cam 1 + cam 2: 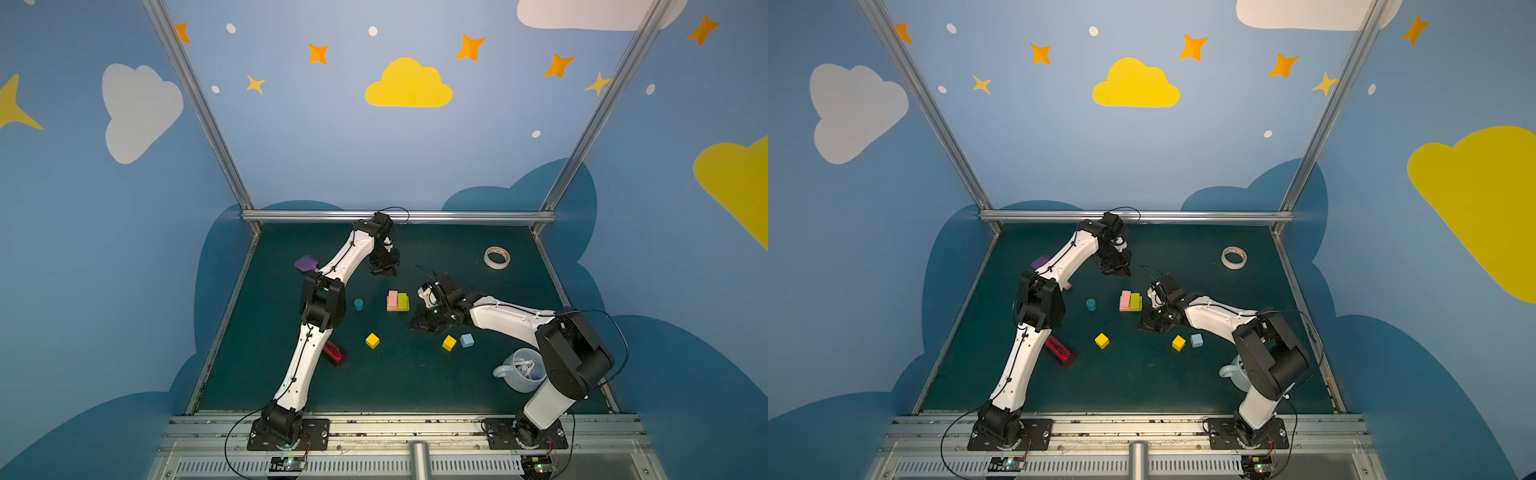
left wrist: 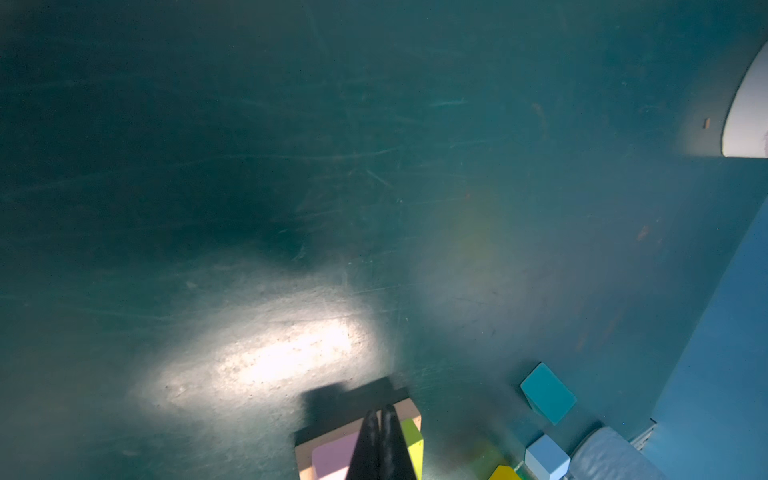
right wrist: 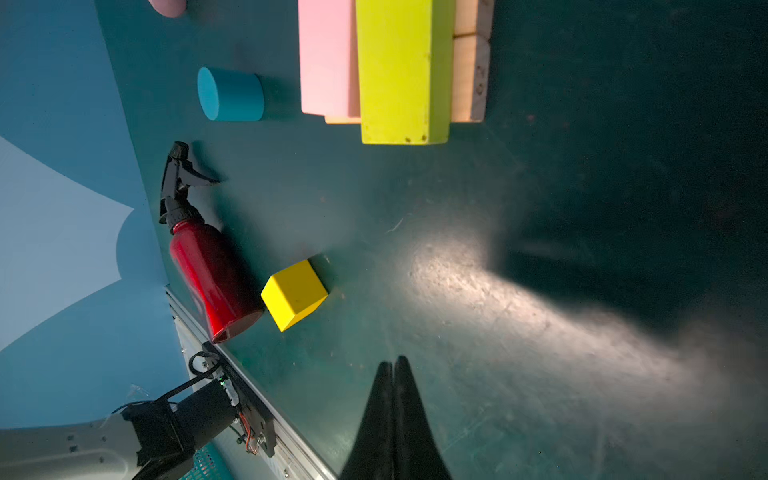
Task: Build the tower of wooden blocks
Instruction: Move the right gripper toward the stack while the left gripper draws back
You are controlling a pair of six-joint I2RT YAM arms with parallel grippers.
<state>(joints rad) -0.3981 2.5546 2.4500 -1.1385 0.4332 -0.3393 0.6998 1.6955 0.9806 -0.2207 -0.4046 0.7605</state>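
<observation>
From my station, the purple spatula [image 1: 306, 263] lies toward the left edge of the desk [image 1: 415, 382], partly under the left arm, and the red bottle [image 1: 336, 354] lies on its side nearer the front edge. The left tool [image 2: 380, 409] hangs by the far side of the tower [image 1: 1130, 301], its fingers pressed together on nothing. A teal cylinder [image 1: 358, 304] stands left of the desk's middle, with a yellow cube [image 1: 372, 340] nearer the front. At the middle, two tan bars [image 3: 469, 75] lie side by side, and a pink slab [image 1: 392, 298] and a lime slab [image 1: 402, 300] lie touching on top of them. Just right of them the right tool [image 3: 392, 362] hovers low, closed and empty. A second yellow cube [image 1: 449, 343] and a pale-blue cube [image 1: 467, 340] sit side by side toward the front. In the left wrist view a teal block [image 2: 547, 397] lies near them. A mug [image 1: 519, 384] stands toward the right edge, and a tape roll [image 1: 497, 266] lies near the far right corner.
</observation>
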